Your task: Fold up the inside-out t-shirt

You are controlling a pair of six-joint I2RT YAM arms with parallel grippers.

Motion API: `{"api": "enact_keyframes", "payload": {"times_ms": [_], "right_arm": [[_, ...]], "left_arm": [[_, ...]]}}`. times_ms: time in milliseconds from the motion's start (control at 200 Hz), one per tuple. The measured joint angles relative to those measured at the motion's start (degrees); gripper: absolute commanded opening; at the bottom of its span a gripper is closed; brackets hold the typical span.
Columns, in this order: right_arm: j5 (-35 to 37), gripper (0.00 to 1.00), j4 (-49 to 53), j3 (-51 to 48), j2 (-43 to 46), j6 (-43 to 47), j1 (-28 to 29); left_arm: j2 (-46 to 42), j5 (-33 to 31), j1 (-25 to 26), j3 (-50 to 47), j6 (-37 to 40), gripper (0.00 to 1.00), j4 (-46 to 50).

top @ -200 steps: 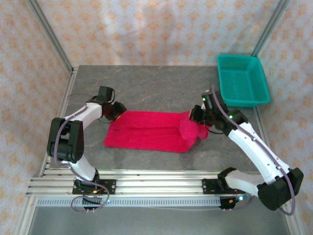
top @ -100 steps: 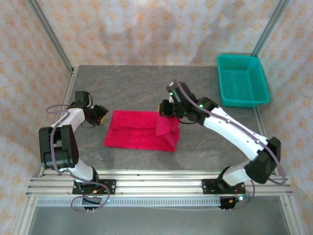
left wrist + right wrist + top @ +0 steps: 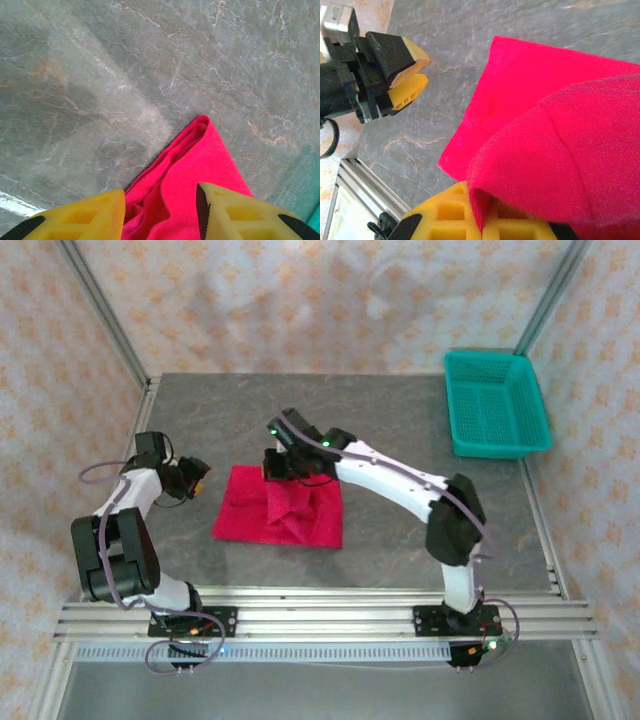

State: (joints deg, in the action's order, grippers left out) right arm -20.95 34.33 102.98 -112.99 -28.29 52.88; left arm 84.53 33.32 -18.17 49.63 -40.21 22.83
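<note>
The bright red t-shirt lies in a folded band on the grey table, its right end doubled over toward the left. My right gripper hovers over the shirt's far left part, shut on a raised fold of the red fabric; its yellow fingers pinch the cloth edge. My left gripper is just off the shirt's left far corner, open, with that corner of the shirt lying on the table below the gap between its fingers. Tag and yellow patch are hidden.
A teal plastic basket stands at the far right of the grey marbled table. Patterned curtain walls close in the sides and back. An aluminium rail runs along the near edge.
My right gripper has carried the shirt's right end leftward across the shirt, shortening it. My left gripper has drawn back left, off the left corner.
</note>
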Motion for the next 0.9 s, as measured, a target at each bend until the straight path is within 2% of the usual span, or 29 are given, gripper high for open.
{"api": "enact_keyframes", "payload": {"times_ms": [25, 40, 100, 210, 350, 405, 465, 550, 620, 661, 711, 761, 806, 901], "right_arm": [[-0.44, 0.54, 0.15, 1.42, -1.68, 0.04, 0.46], [-0.61, 0.6, 0.31, 2.32, -2.64, 0.02, 0.66], [-1.64, 0.73, 1.57, 6.86, -6.75, 0.04, 1.7], [-2.64, 0.79, 5.01, 17.05, -13.14, 0.48, 3.58], [-1.31, 0.81, 8.24, 20.22, -11.93, 1.55, 4.61], [-0.02, 0.78, 8.33, 17.97, -9.25, 1.81, 4.33], [1.2, 0.69, 7.58, 11.91, -4.26, 1.6, 3.23], [2.08, 0.45, 4.74, -1.84, 5.33, 0.7, -0.37], [1.9, 0.28, 0.81, -13.51, 12.35, -0.94, -4.94], [1.49, 0.22, -1.53, -19.63, 15.41, -2.19, -8.02], [1.16, 0.19, -3.74, -25.86, 17.75, -3.43, -11.58], [0.76, 0.17, -5.38, -30.12, 18.32, -4.35, -13.7], [0.11, 0.17, -6.64, -32.81, 18.23, -5.05, -14.36], [-1.7, 0.18, -8.26, -35.58, 17.62, -6.03, -13.77]], "left_arm": [[-0.15, 0.04, -0.15, -0.22, 0.07, 0.43, 0.2], [-0.28, 0.13, -0.28, -0.33, 0.2, 0.43, 0.31], [-0.74, 0.33, -0.66, -0.52, 0.33, 0.43, 0.85], [-2.14, 0.28, -0.98, -0.57, 1.11, 0.43, 1.7], [-4.74, -0.79, -1.01, -0.57, 1.55, 0.44, 3.26], [-5.92, -0.87, -1.01, -0.57, 1.73, 0.44, 3.74], [-7.76, -1.11, -0.68, -0.55, 1.73, 0.44, 4.13], [-10.67, -2.54, 1.6, 0.15, 1.77, 0.44, 5.14], [-12.52, -4.07, 6.56, 1.86, 1.97, 0.44, 6.1], [-13.25, -5.33, 10.23, 2.97, 2.16, 0.44, 6.54], [-13.88, -6.45, 15.3, 4.39, 2.23, 0.43, 6.64], [-14.23, -7.04, 20.44, 5.53, 2.14, 0.38, 6.69], [-14.34, -7.45, 24.06, 6.03, 2.14, 0.33, 6.69], [-14.27, -8.59, 29.55, 6.27, 2.43, 0.33, 8.15]]}}
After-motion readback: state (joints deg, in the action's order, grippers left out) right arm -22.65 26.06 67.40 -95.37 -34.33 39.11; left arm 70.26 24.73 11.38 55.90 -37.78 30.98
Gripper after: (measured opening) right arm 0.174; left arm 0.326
